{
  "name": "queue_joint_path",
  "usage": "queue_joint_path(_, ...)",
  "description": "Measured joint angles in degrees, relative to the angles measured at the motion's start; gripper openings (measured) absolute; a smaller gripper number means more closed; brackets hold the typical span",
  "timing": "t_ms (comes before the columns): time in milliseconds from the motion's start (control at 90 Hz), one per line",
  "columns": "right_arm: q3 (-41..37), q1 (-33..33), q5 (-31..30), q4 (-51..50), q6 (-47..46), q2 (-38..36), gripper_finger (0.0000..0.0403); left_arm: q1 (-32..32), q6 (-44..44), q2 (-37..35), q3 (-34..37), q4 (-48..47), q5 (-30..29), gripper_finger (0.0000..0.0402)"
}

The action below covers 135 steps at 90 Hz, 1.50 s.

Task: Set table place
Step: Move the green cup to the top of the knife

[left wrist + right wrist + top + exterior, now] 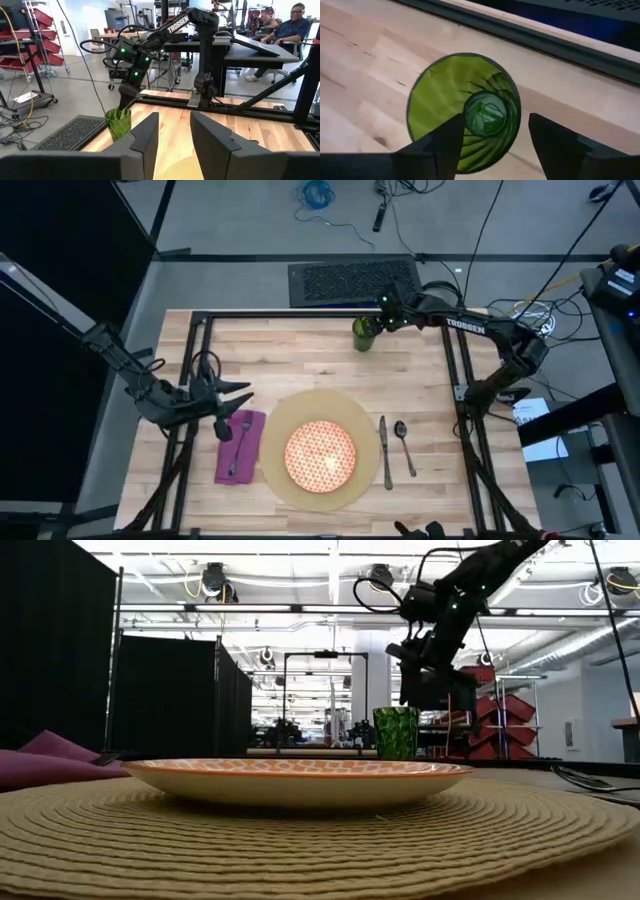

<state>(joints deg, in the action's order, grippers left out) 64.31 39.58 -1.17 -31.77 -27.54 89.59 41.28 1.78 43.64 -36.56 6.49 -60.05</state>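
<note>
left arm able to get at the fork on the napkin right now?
Probably yes: the left gripper, open, sits just beside the napkin, and the fork lies uncovered on top with nothing between them.

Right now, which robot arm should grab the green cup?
Right, probably. The right gripper hangs open above the green cup at the table's far edge; the left gripper waits by the purple napkin.

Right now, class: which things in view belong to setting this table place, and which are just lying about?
Job in hand: mat, plate, napkin with fork, knife, spoon, green cup under the right gripper.

Lying about: floor mat, blue cable, red bins.
</note>
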Motion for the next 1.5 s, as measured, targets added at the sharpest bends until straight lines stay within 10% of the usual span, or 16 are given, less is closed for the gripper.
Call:
queue_joint_path(367, 0.00, 1.02, -0.41, 0.78, 1.59, 6.88, 0.0144, 0.00, -1.10, 0.00, 0.00, -0.53, 0.00, 0.0099)
queue_joint_path(589, 1.93, 1.29, 0.13, 0.13, 6.13, 6.51, 0.0014, 0.00, -1.44, 0.00, 0.00, -1.61, 0.00, 0.0099)
queue_joint_path(1100, 22.21, -10.78, 5.88, -43.78, 10.36, 6.25, 0.0001, 0.00, -1.51, 0.00, 0.00, -2.64, 0.00, 0.0099)
queue_joint_path(1500, 3.40, -19.50, 5.44, -27.17, -0.52, -5.84, 0.0000, 0.00, -3.05, 0.00, 0.00, -2.31, 3.00, 0.0099)
